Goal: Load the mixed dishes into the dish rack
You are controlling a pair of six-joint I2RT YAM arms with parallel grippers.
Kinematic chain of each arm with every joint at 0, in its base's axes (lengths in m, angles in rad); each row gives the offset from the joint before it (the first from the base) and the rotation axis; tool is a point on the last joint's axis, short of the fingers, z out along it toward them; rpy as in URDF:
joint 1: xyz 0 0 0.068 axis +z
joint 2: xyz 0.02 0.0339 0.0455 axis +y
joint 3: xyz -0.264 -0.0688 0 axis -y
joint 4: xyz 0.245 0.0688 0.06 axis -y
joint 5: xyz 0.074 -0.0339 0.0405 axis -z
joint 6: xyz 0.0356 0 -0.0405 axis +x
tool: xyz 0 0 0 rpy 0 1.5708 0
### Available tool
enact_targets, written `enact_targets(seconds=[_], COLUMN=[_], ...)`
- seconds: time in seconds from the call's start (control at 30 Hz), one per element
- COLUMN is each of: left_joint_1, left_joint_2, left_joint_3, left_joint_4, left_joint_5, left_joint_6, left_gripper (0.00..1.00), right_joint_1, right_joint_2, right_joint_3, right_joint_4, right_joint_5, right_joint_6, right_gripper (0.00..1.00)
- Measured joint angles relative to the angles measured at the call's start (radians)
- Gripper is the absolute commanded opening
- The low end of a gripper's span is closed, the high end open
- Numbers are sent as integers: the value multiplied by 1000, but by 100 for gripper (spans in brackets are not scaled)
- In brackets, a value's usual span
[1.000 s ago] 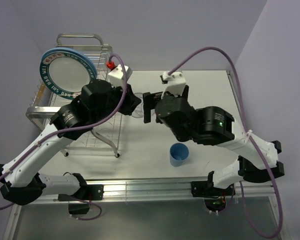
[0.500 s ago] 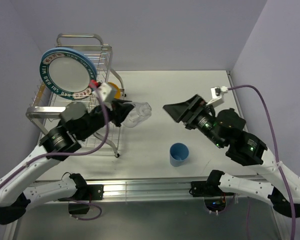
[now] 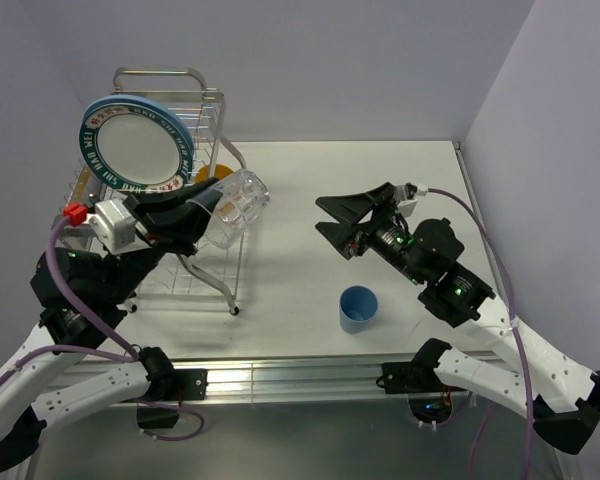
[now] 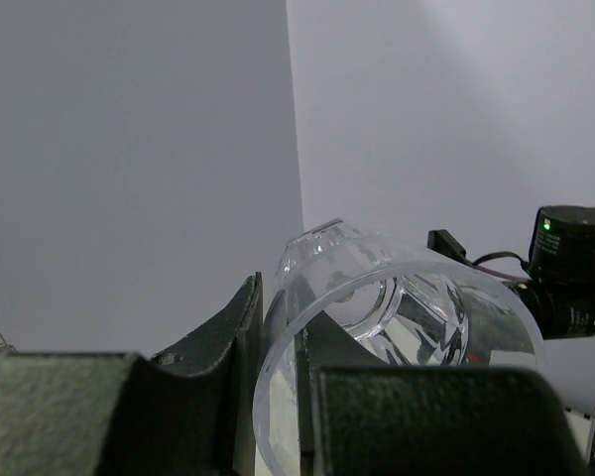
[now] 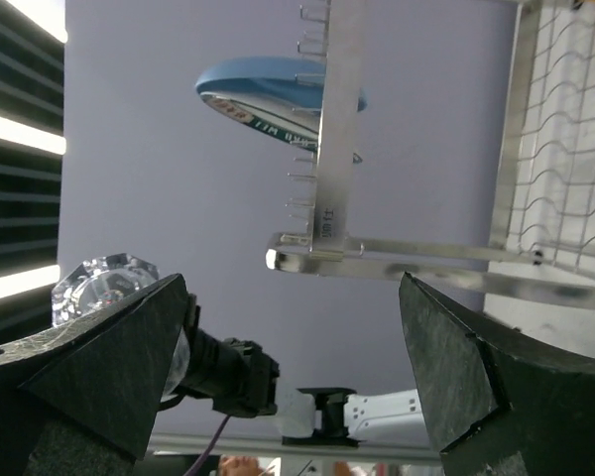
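1. Gripping the small clear glass (image 3: 238,203) by its rim, the left gripper (image 3: 206,213) is clamped on it, and the glass lies tilted on its side in the air.
2. Glass hangs just beside the right edge of the dish rack (image 3: 208,100), above the table (image 3: 310,170).
3. Right gripper (image 3: 328,216) hovers well to the right, jaws wide apart, nothing between them.
4. Small blue cup (image 3: 358,308) stands upright on the table near the front edge.
5. White plate with dark teal lettered rim (image 3: 135,145) stands on edge in the rack.
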Motion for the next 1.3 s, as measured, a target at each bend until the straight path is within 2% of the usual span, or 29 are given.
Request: enact_targets(seconds=[0.53, 0.63, 0.97, 1.3], left_joint_1=[0, 0, 0, 0], left_joint_2=[-35, -29, 12, 11], left_joint_3=[-85, -85, -88, -103], left_joint_4=[84, 101, 134, 154], left_joint_5=[71, 77, 81, 80], left_joint_6=[42, 41, 39, 38], left_gripper=[0, 0, 0, 0], right_joint_1=[4, 37, 210, 269], right_joint_2=[69, 117, 248, 335], right_joint_3=[-20, 1, 175, 218], right_joint_4=[336, 351, 386, 421], right_joint_5=[-129, -126, -91, -56], right_joint_6=[93, 100, 33, 3], right_gripper=[91, 100, 100, 100])
